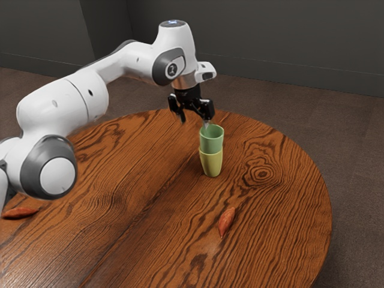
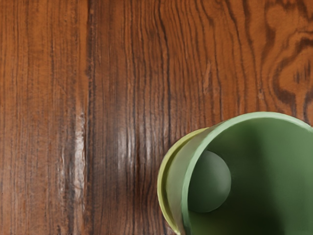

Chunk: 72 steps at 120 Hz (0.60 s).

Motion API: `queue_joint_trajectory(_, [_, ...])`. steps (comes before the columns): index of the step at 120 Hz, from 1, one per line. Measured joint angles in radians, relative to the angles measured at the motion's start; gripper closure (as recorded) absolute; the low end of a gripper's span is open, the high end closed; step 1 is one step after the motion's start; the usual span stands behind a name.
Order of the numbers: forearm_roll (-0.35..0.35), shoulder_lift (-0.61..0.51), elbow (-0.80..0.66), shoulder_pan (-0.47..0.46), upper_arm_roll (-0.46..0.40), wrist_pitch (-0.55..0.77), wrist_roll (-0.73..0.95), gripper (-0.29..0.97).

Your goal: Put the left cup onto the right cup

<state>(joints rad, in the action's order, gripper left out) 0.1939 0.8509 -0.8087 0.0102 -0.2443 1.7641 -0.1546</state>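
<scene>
A green cup (image 1: 212, 139) sits nested upright in a yellow-green cup (image 1: 211, 163) near the middle of the round wooden table (image 1: 132, 198). My gripper (image 1: 195, 119) hangs open just above the green cup's rim, shifted a little toward the exterior view's left. One fingertip is close to the rim; nothing is between the fingers. In the wrist view I look down into the green cup (image 2: 254, 176), with the yellow-green cup's rim (image 2: 166, 181) showing around its outer side.
An orange, elongated vegetable (image 1: 226, 221) lies on the table nearer the front. A similar one (image 1: 21, 212) lies at the table's edge at the exterior view's left. The table's rim drops off at the right.
</scene>
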Motion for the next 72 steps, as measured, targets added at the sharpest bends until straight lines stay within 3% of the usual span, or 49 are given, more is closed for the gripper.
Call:
queue_joint_trajectory(26, [0.003,-0.368,-0.354,0.055,0.000,-0.064,0.000,0.02])
queue_joint_trajectory(48, [-0.004,-0.596,-0.583,0.120,0.001,-0.157,0.009,0.01])
queue_joint_trajectory(72, [-0.028,-0.703,-0.659,0.155,0.000,-0.203,0.078,0.00])
